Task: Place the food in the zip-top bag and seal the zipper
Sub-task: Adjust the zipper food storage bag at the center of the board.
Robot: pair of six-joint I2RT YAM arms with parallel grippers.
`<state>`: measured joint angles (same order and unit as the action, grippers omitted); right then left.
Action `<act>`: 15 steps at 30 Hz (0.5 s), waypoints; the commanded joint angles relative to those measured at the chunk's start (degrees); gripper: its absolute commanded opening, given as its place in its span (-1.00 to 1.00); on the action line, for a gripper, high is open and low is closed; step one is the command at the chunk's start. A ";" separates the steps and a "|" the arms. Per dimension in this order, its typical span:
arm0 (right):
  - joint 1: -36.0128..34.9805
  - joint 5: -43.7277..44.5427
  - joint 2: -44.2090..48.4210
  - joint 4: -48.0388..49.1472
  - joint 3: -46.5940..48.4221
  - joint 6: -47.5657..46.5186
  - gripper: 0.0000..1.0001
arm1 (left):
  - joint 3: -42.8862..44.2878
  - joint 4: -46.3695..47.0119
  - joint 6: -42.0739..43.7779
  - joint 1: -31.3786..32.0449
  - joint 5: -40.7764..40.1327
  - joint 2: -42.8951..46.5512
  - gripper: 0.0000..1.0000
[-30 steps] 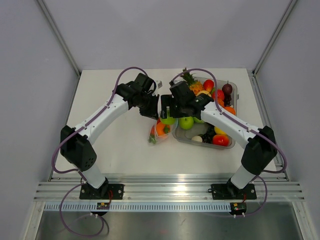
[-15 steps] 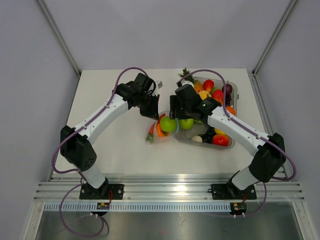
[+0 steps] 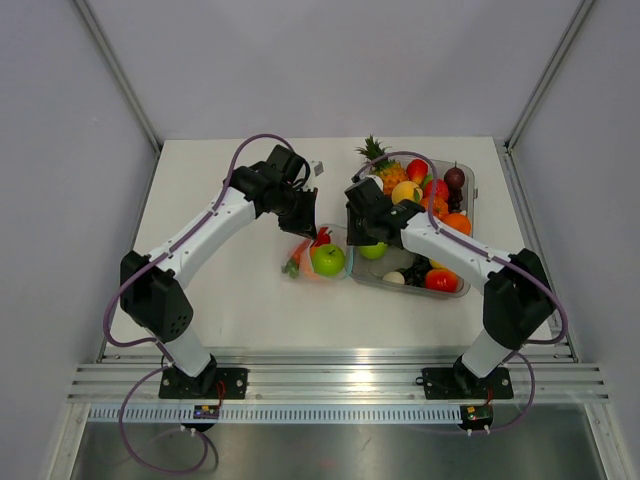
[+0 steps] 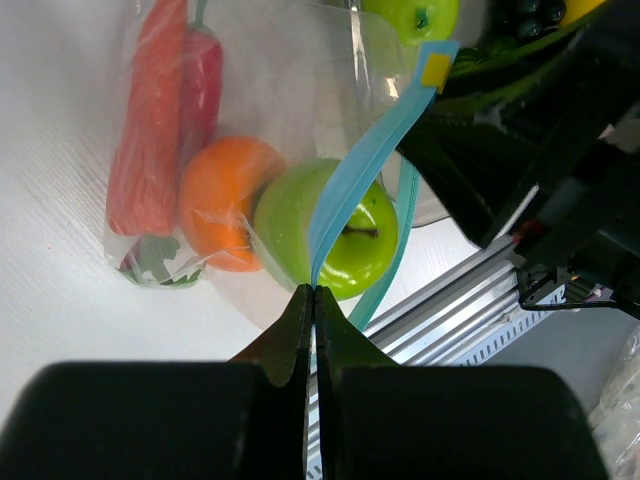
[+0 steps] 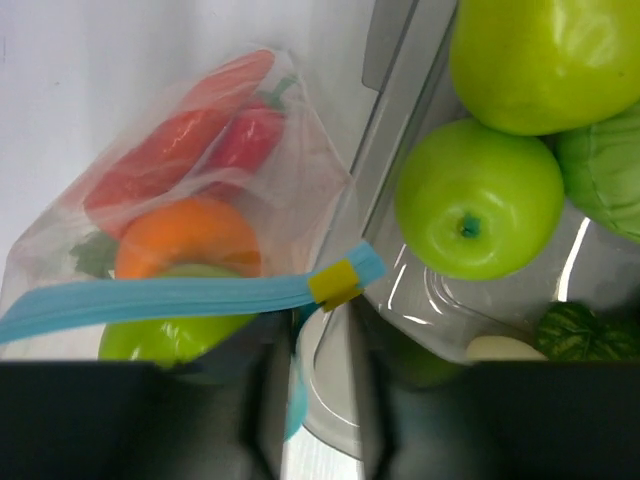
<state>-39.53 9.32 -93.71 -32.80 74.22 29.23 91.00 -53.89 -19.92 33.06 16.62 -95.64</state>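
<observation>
The zip-top bag [image 3: 305, 262] lies on the table left of the tray. Through its clear wall I see a long orange-red piece [image 4: 148, 120], a dark red chili [image 4: 203, 85], a round orange piece [image 4: 225, 200] and a green apple [image 4: 335, 240] at the mouth. My left gripper [image 4: 314, 292] is shut on the light-blue zipper [image 4: 365, 150], whose yellow slider [image 4: 435, 70] sits at the far end. My right gripper [image 5: 310, 400] hovers at the bag's mouth corner beside the slider [image 5: 333, 283]. Its blurred jaws stand a little apart, with the bag's lower blue lip [image 5: 296, 400] between them.
A rigid clear tray [image 3: 466, 288] at the right holds green apples [image 5: 478, 200], a pineapple [image 3: 378, 160] and several other toy fruits. Its near corner [image 5: 385, 130] touches the bag's side. Both arms meet over the table's middle.
The green apple has gone farther into the bag's mouth. The right gripper has pulled back toward the tray and its jaws have narrowed. The left grip has not changed.
</observation>
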 commanded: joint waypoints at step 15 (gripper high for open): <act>-1.33 -2.73 9.32 3.80 0.22 2.76 -1.00 | 5.06 -0.95 1.38 -2.82 -0.18 2.83 -1.00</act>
<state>-39.59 7.40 -90.06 -29.69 72.58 31.31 91.66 -54.70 -19.55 30.55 16.69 -95.02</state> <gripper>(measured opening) 0.011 0.005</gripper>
